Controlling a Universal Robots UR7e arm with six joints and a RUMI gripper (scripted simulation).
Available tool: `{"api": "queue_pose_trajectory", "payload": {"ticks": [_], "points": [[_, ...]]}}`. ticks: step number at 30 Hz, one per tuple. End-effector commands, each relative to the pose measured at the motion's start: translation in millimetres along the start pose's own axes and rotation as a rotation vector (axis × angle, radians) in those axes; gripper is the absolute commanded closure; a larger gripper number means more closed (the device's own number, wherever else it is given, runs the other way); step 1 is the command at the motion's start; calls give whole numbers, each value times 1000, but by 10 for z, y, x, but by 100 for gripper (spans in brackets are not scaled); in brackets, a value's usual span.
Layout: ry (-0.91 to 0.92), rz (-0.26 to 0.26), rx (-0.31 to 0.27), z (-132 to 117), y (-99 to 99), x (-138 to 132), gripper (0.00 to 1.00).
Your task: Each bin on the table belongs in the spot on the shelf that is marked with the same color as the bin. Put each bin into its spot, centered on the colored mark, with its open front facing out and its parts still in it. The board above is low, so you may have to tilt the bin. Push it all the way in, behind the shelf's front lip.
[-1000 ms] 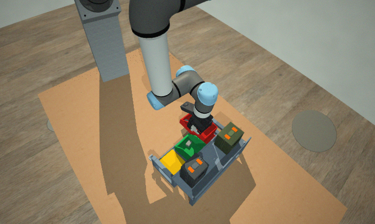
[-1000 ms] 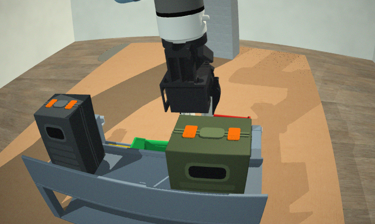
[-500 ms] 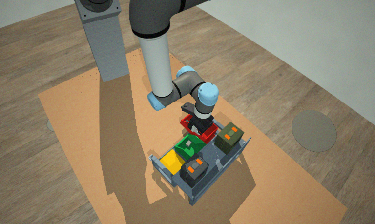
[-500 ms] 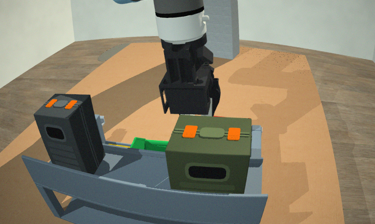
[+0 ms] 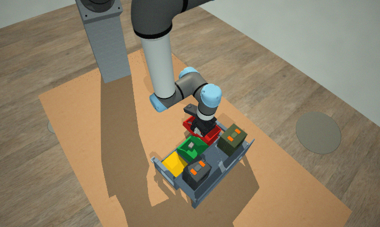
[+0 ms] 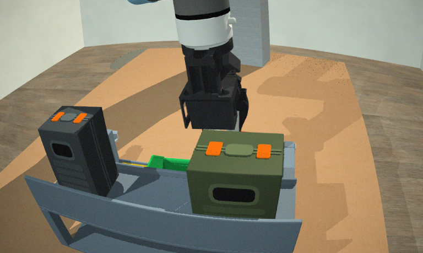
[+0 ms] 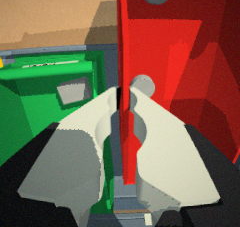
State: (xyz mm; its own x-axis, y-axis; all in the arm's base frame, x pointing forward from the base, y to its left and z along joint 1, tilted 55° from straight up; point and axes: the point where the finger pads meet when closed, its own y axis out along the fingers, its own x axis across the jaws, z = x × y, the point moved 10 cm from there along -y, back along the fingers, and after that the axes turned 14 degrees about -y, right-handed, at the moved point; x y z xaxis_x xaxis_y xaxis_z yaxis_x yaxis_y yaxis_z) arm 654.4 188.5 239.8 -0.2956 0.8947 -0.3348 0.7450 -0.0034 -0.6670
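My gripper (image 5: 198,132) (image 7: 123,88) is shut on the near side wall of the red bin (image 5: 214,134) (image 7: 172,42). That wall stands between the fingertips. The red bin is at the shelf's right end, its open front jutting out past the shelf front; round grey parts (image 7: 143,85) show inside. The green bin (image 5: 182,149) (image 6: 169,164) (image 7: 30,119) sits beside it with a grey part (image 5: 191,144) (image 7: 74,92) inside. The yellow bin (image 5: 174,163) is at the shelf's left end. The colored marks and the red bin's underside are hidden.
The blue-grey shelf (image 5: 214,157) (image 6: 162,188) has an upper board behind the bins. An olive case (image 5: 230,142) (image 6: 233,181) stands on it near the red bin, a dark grey case (image 5: 196,175) (image 6: 66,150) near the yellow one. Raised end walls flank the bins.
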Motion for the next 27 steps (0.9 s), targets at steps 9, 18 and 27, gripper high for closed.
{"api": "queue_pose_trajectory", "payload": {"ticks": [9, 18, 27], "points": [[0, 0, -2, -6, -6, 0, 100], [0, 0, -3, -18, -7, -3, 100], [0, 1, -5, -43, -8, -8, 100]]}}
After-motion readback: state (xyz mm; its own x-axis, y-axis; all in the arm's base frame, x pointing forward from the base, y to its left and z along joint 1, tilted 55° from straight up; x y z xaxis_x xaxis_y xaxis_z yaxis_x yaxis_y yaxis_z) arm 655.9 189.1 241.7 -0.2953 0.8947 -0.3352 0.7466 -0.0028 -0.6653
